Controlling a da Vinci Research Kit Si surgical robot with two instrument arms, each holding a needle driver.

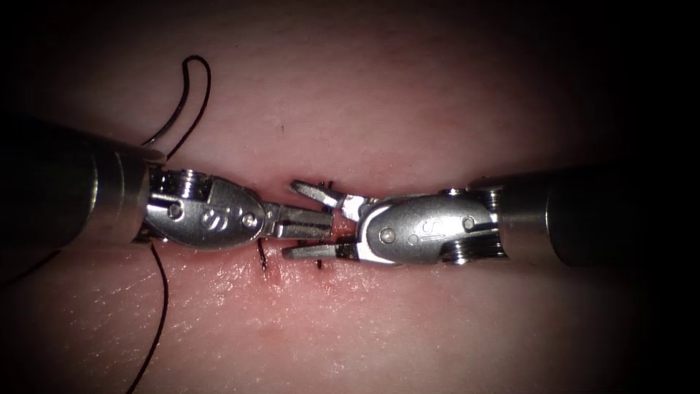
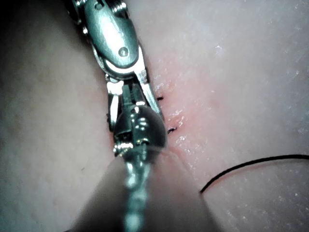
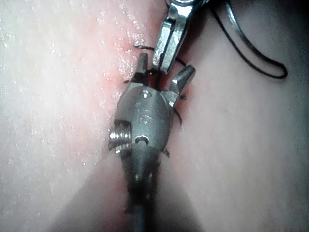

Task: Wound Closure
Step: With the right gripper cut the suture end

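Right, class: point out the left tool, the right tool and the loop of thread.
left tool (image 1: pixel 305 222): endoscope view, on its shut jaws above the cut.
right tool (image 1: pixel 310 221): endoscope view, midway between its two open jaw tips.
thread (image 1: pixel 195 109): endoscope view, on the dark loop behind the left tool's shaft.

1. Pale pink pork-belly tissue (image 1: pixel 408 95) spans the frame; its cut runs horizontally across the centre, reddened and wet along the margins.
2. Short dark stitch ends (image 1: pixel 262 257) stand up from the tissue just below the cut, centre frame; another sits close to the right of it.
3. Thin dark suture thread (image 1: pixel 191 98) loops at upper left; a second strand trails down to lower left.
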